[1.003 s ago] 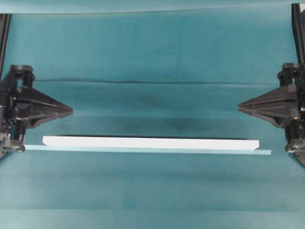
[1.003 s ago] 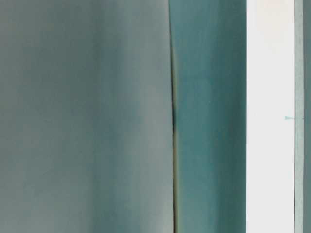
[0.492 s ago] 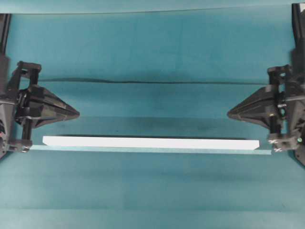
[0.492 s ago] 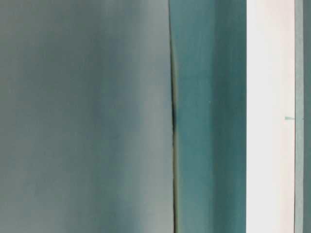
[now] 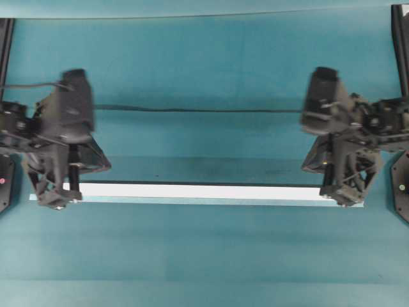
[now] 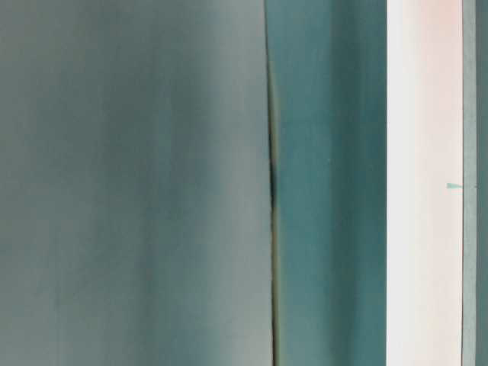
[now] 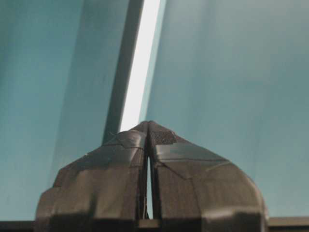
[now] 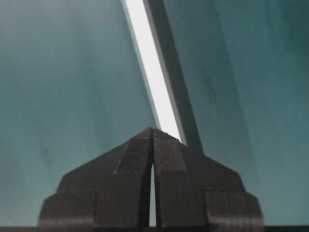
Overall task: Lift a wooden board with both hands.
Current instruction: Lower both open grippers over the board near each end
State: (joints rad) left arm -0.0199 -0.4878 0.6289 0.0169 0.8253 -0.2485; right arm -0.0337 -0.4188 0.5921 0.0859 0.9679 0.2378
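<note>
The left gripper (image 7: 147,126) has its fingers pressed together at the tips, holding nothing, poised over the left end of the wooden board (image 5: 198,190). The right gripper (image 8: 152,131) is likewise pressed together and empty, over the board's right end. The board lies flat across the middle of the overhead frame on the teal table (image 5: 204,256), with a thin teal strip (image 5: 204,201) along its lower edge. Open surface spreads above and below the board.
</note>
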